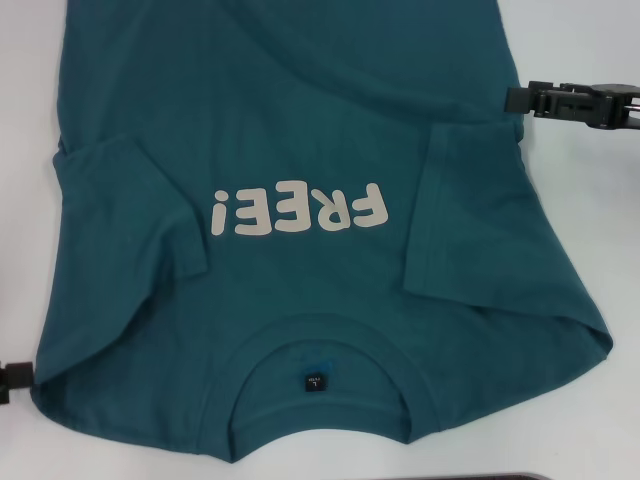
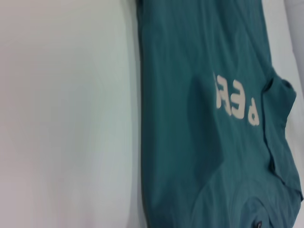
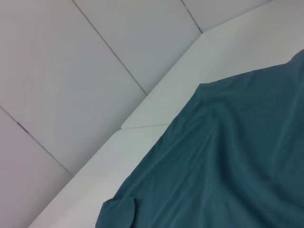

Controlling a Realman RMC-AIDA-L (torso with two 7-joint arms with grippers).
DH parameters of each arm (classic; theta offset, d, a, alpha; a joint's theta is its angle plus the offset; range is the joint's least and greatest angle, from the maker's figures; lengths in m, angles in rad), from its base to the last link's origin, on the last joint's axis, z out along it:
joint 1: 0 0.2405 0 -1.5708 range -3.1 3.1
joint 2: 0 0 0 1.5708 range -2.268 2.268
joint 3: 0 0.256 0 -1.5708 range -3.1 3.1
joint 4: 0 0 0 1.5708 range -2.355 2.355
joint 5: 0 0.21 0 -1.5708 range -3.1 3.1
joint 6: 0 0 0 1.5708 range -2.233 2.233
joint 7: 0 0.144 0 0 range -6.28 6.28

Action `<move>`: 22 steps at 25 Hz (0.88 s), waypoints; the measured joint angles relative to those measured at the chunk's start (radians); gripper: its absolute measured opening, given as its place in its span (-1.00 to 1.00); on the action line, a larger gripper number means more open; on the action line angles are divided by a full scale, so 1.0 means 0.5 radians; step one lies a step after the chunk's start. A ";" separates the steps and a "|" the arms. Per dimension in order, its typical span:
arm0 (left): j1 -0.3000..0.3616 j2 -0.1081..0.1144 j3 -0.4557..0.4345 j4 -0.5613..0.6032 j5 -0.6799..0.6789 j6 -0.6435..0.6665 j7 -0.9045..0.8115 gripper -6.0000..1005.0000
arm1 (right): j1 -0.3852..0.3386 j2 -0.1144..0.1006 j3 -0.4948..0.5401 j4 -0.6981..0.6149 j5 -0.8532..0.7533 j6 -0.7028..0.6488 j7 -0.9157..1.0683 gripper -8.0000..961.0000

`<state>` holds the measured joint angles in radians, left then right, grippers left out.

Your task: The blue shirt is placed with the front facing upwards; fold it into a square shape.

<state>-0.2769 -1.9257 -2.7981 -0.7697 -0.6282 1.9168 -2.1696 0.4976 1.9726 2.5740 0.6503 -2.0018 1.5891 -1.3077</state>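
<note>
Blue shirt (image 1: 300,130) lies front-up on the white tabletop (image 1: 590,200), collar toward the robot, "FREE!" print (image 1: 298,208) reading upside down in the head view, both short sleeves already turned inward over the chest. Left gripper (image 1: 15,380) shows only as a dark edge at the left border of the head view, just beside the shirt's near-left shoulder; whether its jaws are wide, narrow or on cloth cannot be told. Left sleeve (image 1: 135,205) lies folded in, its hem angled toward the print. Judged handling: light, limp cotton, not slippery and not fragile, but it will sag, drag and crease unless an edge is lifted at two points together. Suitable holds, in my judgement, are the doubled shoulder edges either side of the ribbed collar (image 1: 325,340), or the side folds. The black neck label (image 1: 313,383) sits inside the collar. Right sleeve (image 1: 465,215) is folded in likewise, with slack wrinkles toward the near-right corner. Right gripper (image 1: 560,100) hovers at the shirt's right edge, level with the sleeve top; jaw state cannot be told. Nothing else is seen on the tabletop; the far hem runs out of view.
</note>
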 joint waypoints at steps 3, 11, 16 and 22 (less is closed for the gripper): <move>-0.013 -0.017 0.001 0.009 0.043 -0.012 0.004 0.72 | -0.002 0.000 0.000 0.000 0.000 0.000 0.002 0.73; -0.065 -0.057 0.007 0.019 0.127 -0.064 0.010 0.72 | -0.008 -0.003 0.000 0.000 0.000 0.002 0.002 0.73; -0.087 -0.074 0.013 0.022 0.158 -0.073 0.014 0.72 | -0.012 -0.004 0.000 0.000 0.000 0.005 0.002 0.73; -0.109 -0.081 0.025 0.022 0.161 -0.073 0.016 0.72 | -0.013 -0.006 0.000 0.000 0.000 0.010 0.004 0.73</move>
<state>-0.3314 -1.9662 -2.7856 -0.7590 -0.5478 1.8802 -2.1615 0.4908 1.9695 2.5740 0.6503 -2.0018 1.5939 -1.3055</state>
